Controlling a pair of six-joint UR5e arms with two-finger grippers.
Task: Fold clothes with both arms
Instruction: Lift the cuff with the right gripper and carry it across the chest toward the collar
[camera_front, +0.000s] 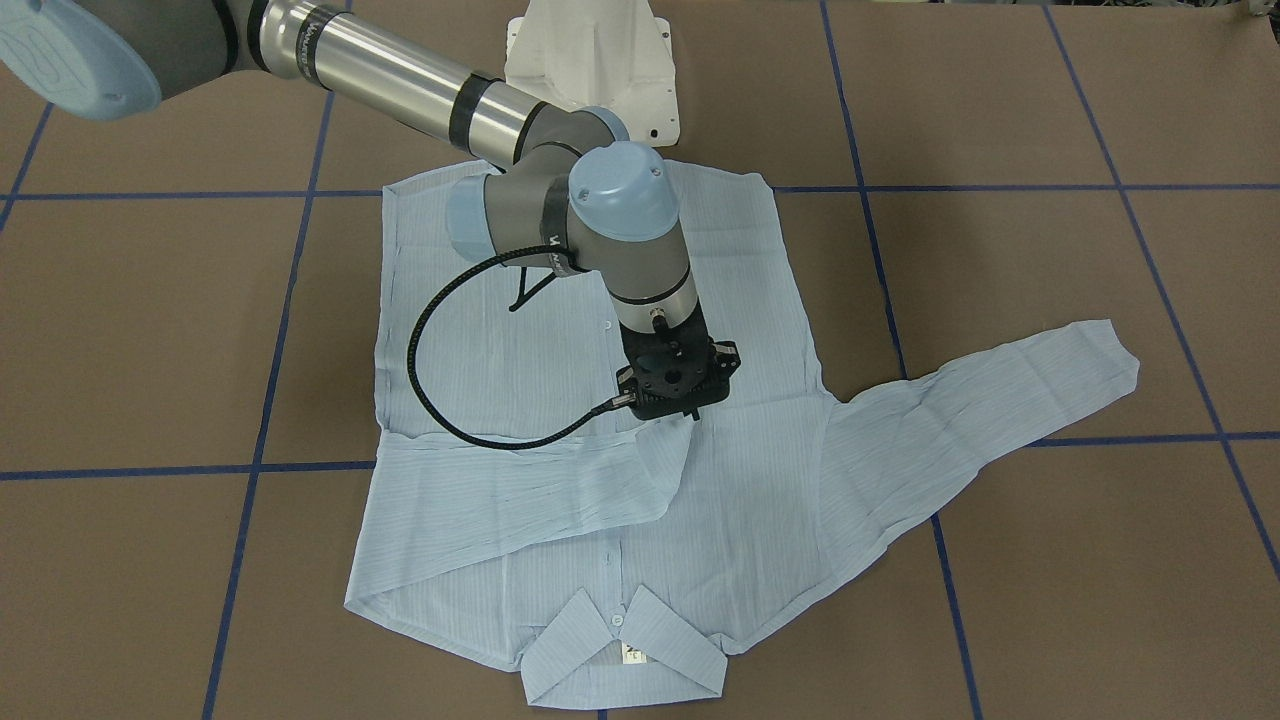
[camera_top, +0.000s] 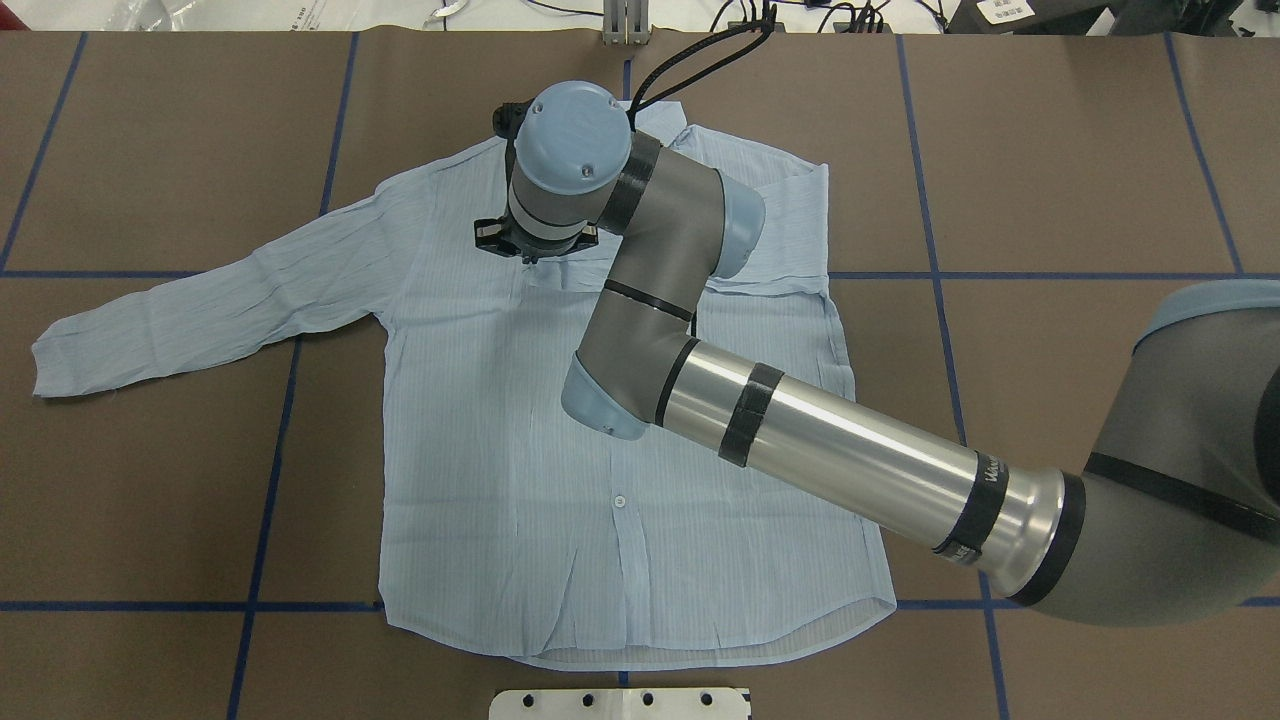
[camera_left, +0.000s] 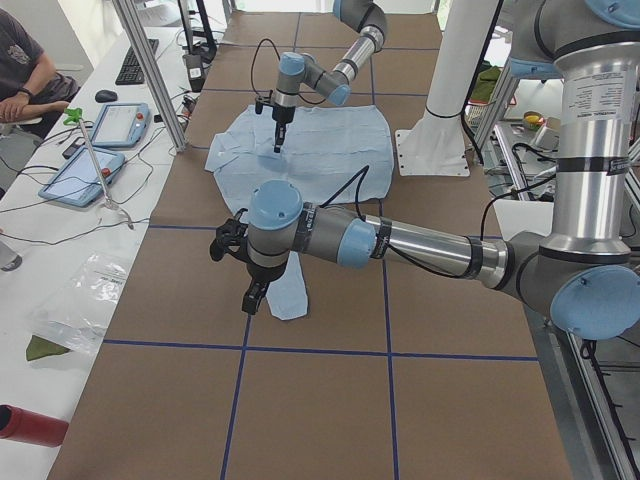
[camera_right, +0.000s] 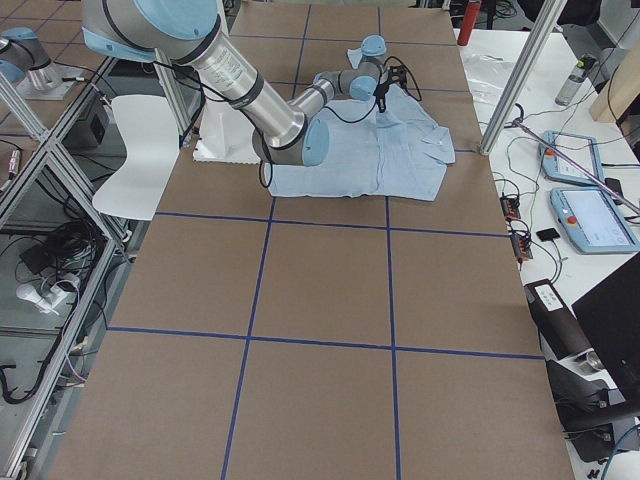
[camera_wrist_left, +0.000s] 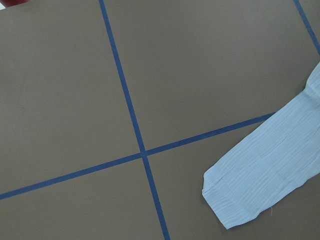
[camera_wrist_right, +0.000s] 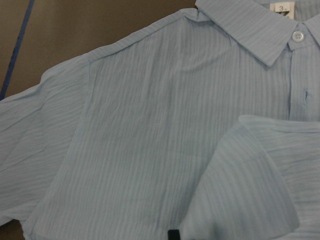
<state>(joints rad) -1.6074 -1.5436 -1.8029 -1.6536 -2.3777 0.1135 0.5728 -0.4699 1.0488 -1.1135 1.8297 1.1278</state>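
Brown table (camera_front: 1050, 100) with blue tape lines, seen from the front: a light-blue striped shirt (camera_front: 520, 330) lies flat beneath the right gripper (camera_front: 690, 408). It points down at the cuff of a folded sleeve (camera_front: 520, 500), and it is closed. Overhead, that gripper shows at the end of the right arm (camera_top: 850, 450). From the left side, the left gripper (camera_left: 254, 296) hangs beside the outstretched sleeve (camera_left: 290, 295); I cannot tell its opening.

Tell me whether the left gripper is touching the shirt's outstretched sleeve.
Apart. The overhead and front views show the sleeve bare along its whole length, with the left gripper nowhere on it.
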